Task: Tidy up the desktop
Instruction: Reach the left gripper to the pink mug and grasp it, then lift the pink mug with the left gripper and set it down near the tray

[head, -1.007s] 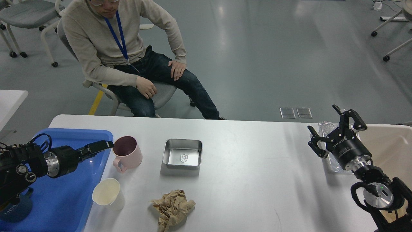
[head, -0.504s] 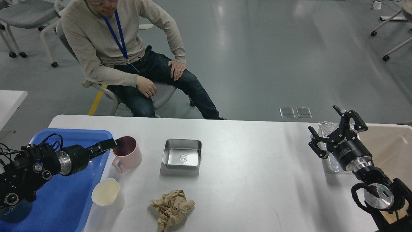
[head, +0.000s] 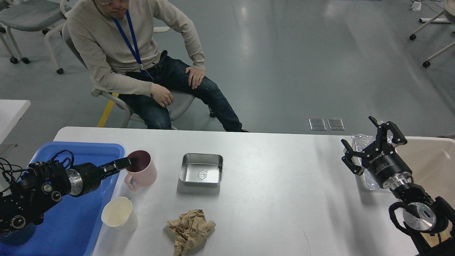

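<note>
The white desktop (head: 284, 185) holds a pink mug (head: 143, 171), a white paper cup (head: 119, 214), a square metal tin (head: 201, 172) and a crumpled brown paper (head: 191, 229). My left gripper (head: 125, 163) reaches over the blue tray's edge, and its tip is at the near-left rim of the pink mug. Its fingers are seen side-on, so I cannot tell them apart. My right gripper (head: 369, 140) is open and empty above the desktop's right end, over a clear plastic bag (head: 358, 141).
A blue tray (head: 81, 220) lies at the left edge with a dark blue object (head: 14, 236) in its near corner. A beige bin (head: 432, 160) stands at the far right. A seated person (head: 142, 60) is behind the table.
My left arm has dropped lower and its gripper has moved right and down, a little further over the pink mug's rim. The right arm has hardly moved.
</note>
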Controlling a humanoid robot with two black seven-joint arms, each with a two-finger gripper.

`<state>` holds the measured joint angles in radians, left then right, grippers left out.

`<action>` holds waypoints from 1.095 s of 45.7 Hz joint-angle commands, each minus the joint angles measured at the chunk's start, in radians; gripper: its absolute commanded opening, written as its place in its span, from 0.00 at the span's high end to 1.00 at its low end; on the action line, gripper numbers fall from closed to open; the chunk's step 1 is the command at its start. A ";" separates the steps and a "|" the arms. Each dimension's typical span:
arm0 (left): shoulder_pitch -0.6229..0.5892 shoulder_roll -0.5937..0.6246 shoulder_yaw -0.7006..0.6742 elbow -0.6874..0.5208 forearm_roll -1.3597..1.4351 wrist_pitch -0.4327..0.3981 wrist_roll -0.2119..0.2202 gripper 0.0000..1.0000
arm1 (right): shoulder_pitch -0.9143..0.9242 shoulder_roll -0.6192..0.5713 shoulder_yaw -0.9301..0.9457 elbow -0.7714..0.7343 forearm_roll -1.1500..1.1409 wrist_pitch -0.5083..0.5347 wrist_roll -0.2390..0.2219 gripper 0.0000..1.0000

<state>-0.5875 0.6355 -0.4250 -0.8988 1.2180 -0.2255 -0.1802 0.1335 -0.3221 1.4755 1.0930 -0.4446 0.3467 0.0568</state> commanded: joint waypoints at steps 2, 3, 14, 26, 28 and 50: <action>0.002 -0.006 0.000 0.018 -0.005 -0.003 0.011 0.55 | 0.000 0.000 0.005 -0.001 0.000 0.000 0.000 0.00; 0.002 -0.011 0.000 0.024 -0.005 -0.003 0.011 0.55 | 0.000 0.000 0.003 -0.001 0.000 0.000 0.000 0.00; 0.002 -0.051 0.002 0.073 -0.014 -0.009 0.004 0.71 | -0.005 0.000 0.005 -0.001 0.000 0.000 0.000 0.00; -0.002 -0.069 0.000 0.083 -0.020 -0.011 -0.005 0.94 | -0.008 0.000 0.012 -0.001 0.000 0.000 0.000 0.00; -0.003 -0.071 -0.001 0.083 -0.028 -0.011 -0.012 0.99 | -0.008 0.000 0.014 -0.001 0.000 0.000 0.000 0.00; -0.061 0.047 0.000 0.058 -0.026 -0.091 -0.059 1.00 | -0.008 0.000 0.014 -0.001 0.000 0.000 0.000 0.00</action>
<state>-0.6441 0.6186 -0.4253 -0.8259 1.1820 -0.3024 -0.2250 0.1257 -0.3222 1.4896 1.0908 -0.4448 0.3468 0.0568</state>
